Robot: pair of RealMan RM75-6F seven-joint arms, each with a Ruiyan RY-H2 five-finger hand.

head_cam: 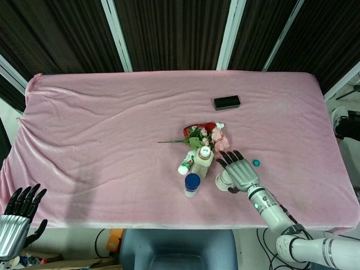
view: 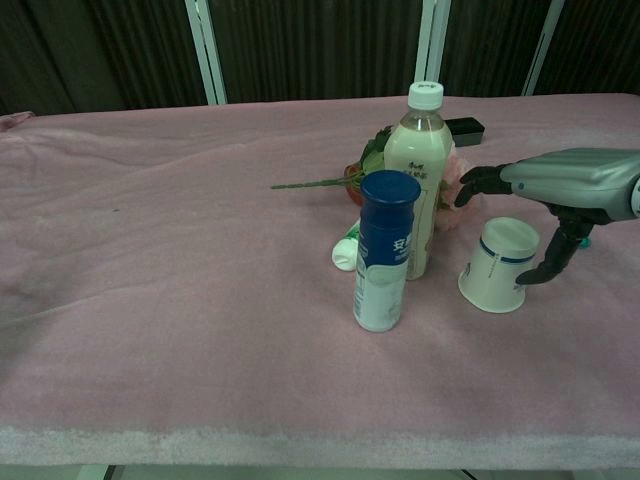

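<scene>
My right hand (head_cam: 239, 169) (view: 565, 180) hovers palm down over an upturned white paper cup (head_cam: 224, 181) (view: 499, 266). Its fingers stretch flat toward the flowers, and the thumb hangs down beside the cup's right side; it holds nothing. Left of the cup stand a milky drink bottle (head_cam: 203, 161) (view: 419, 170) with a white cap and a shorter blue-capped bottle (head_cam: 192, 184) (view: 385, 250). My left hand (head_cam: 19, 216) hangs off the table's front left corner, fingers apart and empty.
A bunch of pink flowers (head_cam: 201, 135) (view: 366, 170) lies behind the bottles, with a white-and-green tube (head_cam: 185, 163) (view: 345, 252) beside them. A small teal cap (head_cam: 256, 163) lies right of my right hand. A black box (head_cam: 226, 102) (view: 465, 126) sits farther back on the pink cloth (head_cam: 101, 135).
</scene>
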